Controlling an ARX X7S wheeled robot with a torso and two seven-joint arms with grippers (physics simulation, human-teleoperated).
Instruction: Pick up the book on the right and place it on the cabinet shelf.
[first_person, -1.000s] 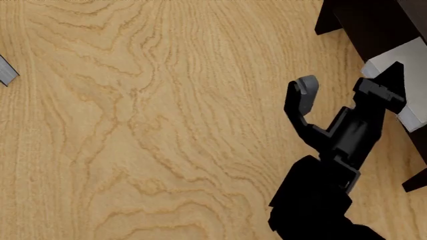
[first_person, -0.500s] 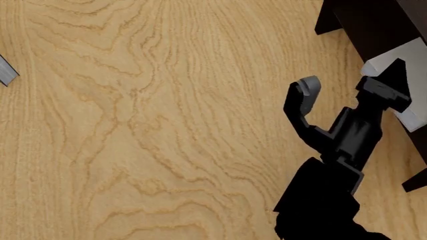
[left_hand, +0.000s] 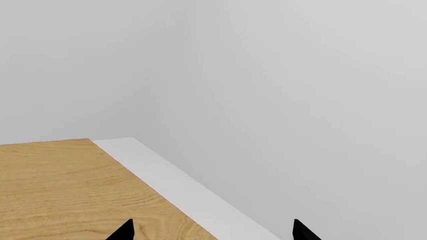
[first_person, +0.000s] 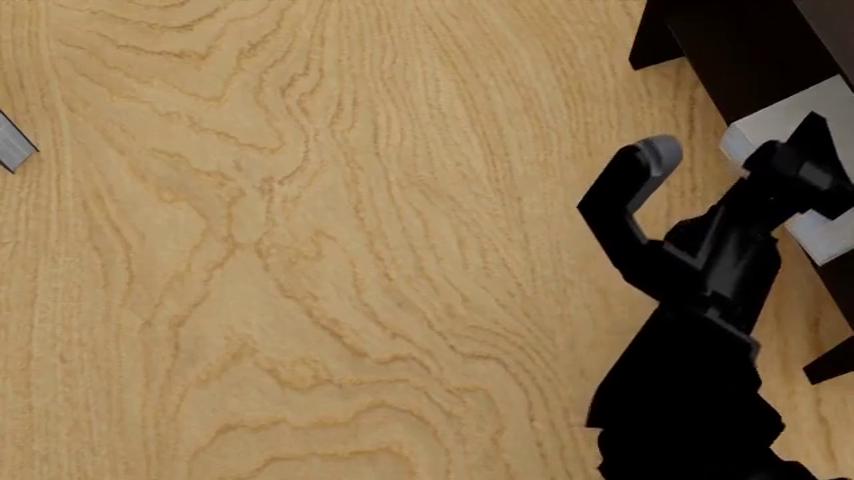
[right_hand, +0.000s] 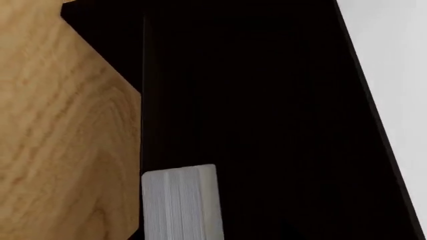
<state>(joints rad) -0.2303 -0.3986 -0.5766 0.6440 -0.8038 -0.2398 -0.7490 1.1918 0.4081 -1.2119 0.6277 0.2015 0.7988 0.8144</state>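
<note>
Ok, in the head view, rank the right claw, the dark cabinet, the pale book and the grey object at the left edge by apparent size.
1. black right claw, nearest the camera
2. dark brown wooden cabinet, cropped
3. pale grey-white book, mostly hidden
4. grey object at the left edge, a sliver

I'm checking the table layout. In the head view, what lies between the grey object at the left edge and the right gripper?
Nothing: only bare wooden tabletop stretches between the grey object and the right gripper in the head view.
</note>
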